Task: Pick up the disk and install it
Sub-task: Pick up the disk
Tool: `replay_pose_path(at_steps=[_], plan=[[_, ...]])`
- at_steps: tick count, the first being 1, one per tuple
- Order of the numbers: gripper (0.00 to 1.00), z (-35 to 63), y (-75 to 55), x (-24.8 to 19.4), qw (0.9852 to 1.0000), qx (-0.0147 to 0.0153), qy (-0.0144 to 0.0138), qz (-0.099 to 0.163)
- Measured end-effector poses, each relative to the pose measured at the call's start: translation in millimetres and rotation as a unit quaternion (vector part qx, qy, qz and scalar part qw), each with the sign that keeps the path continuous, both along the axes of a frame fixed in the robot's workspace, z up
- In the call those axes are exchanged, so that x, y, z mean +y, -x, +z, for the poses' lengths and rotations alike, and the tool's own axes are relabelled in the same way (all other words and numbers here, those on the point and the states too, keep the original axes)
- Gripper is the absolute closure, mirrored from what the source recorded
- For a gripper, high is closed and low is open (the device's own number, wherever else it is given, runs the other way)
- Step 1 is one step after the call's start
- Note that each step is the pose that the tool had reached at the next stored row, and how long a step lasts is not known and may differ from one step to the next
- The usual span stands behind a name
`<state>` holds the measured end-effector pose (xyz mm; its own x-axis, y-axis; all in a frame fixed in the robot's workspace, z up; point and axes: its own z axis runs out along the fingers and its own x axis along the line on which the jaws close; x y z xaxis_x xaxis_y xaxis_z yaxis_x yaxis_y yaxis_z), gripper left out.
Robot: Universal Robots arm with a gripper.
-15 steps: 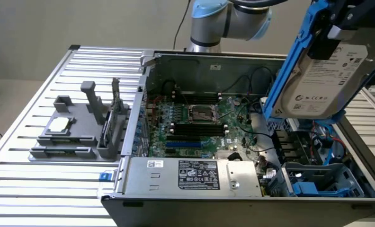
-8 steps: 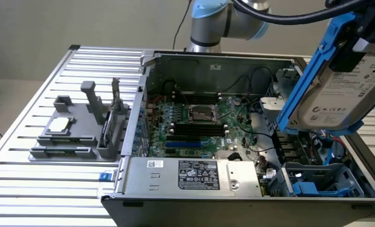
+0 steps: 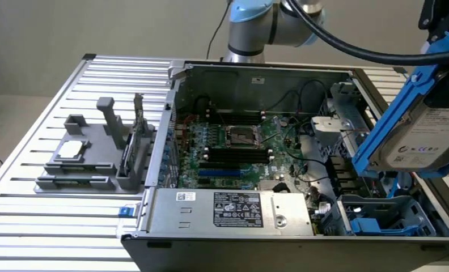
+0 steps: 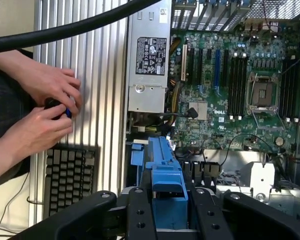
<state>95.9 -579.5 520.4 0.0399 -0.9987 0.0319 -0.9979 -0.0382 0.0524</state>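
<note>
- The gripper (image 4: 168, 206) has its two dark fingers (image 4: 140, 215) pinched against the flanks of the blue carrier frame (image 4: 166, 172), so the disk (image 3: 430, 133) is in its grasp.
- In the exterior view the disk hangs tilted in the air, white label facing out. It is over the side of the open computer case (image 3: 262, 71) at the exterior view's right, above and apart from the drive cage (image 3: 380, 218) in the case's near corner.
- Judged from this, the disk is picked up but not yet installed.
- The grip is on the plastic frame alone. If the frame flexes or slides between the fingers, the disk could drop onto the cage or the motherboard (image 3: 232, 147).
- The disk is tilted. If it meets the cage crooked, the frame's rails would likely jam against the cage wall.
- Loose black wires (image 3: 315, 170) lie beside the cage. A descending disk could snag or pinch them.
- A person's hands (image 4: 40, 115) hold a small dark device on the slatted table (image 3: 43, 226), near a keyboard (image 4: 70, 175) and well apart from the gripper. A reach toward the case would put them in the arm's way.
</note>
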Motion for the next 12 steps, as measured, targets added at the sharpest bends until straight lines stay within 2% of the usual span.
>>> replay_pose_path(at_steps=[5, 8, 12], plan=[[0.67, -9.1, -11.1, -10.5, 1.0000, 0.0000, 0.0000, 0.000], [0.67, -14.6, -17.0, -13.4, 1.0000, 0.0000, 0.0000, 0.000], [0.67, -22.0, -18.8, -13.9, 1.0000, 0.0000, -0.0002, -0.001]])
